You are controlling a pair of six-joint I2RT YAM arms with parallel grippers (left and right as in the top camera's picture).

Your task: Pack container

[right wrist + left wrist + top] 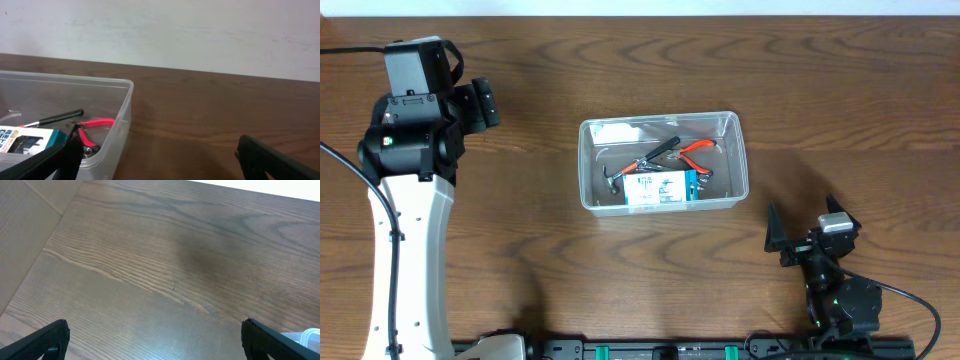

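1. The container (740, 160) sits on the table (520, 250) near its centre, between the two arms and touching neither.
2. A blue-and-white box (663, 187) lies flat against the container's near wall. Red-handled pliers (695, 152) and a black-handled tool (655, 155) lie behind it, overlapping. Lying flat, everything appears to stay below the rim, which suits packing.
3. The left claw (480, 105) stands wide and holds nothing. It hangs over bare wood at the far left, well apart from the container. Only a corner of the container (307, 336) shows at the edge of the left wrist view.
4. The right claw (805, 225) also stands wide and holds nothing. It sits low at the near right, facing past the container's end wall (120, 125). The pliers (97, 122) show through the clear plastic.
5. No loose tool shows on the wood outside the container, so the packing is probably finished or nearly so. No lid is in view.
6. The end wall stands between the right claw and the tools, so any further reach must pass over the rim.
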